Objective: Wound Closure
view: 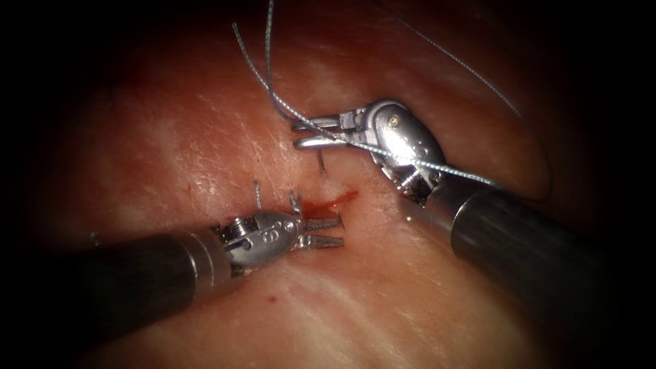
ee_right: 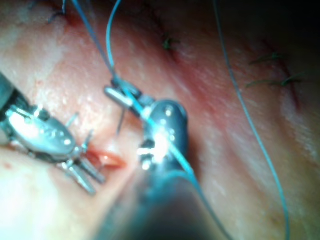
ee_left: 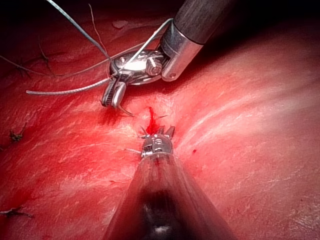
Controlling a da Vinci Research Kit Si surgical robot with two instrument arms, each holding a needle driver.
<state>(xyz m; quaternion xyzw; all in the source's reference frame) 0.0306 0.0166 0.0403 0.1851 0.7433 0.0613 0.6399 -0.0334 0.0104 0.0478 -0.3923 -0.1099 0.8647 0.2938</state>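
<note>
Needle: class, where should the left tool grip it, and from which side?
Probably the tip end of the needle, jutting from the tissue by the left tool's jaw tips. The left tool, open, lies just left of it, so come in from there.

Pink tissue point(view: 205, 137) (white-streaked), red fluid point(view: 335, 200), grey thread point(view: 273, 96), silver claws.

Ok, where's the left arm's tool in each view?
Endoscope view: left arm's tool enters from the left, jaws open and empty, beside the red fluid.
Left wrist view: the tool sits just short of the fluid.
Right wrist view: the tool sits beside the fluid.
Shared landmark: the red fluid; thread lies across the right arm's tool.
</note>
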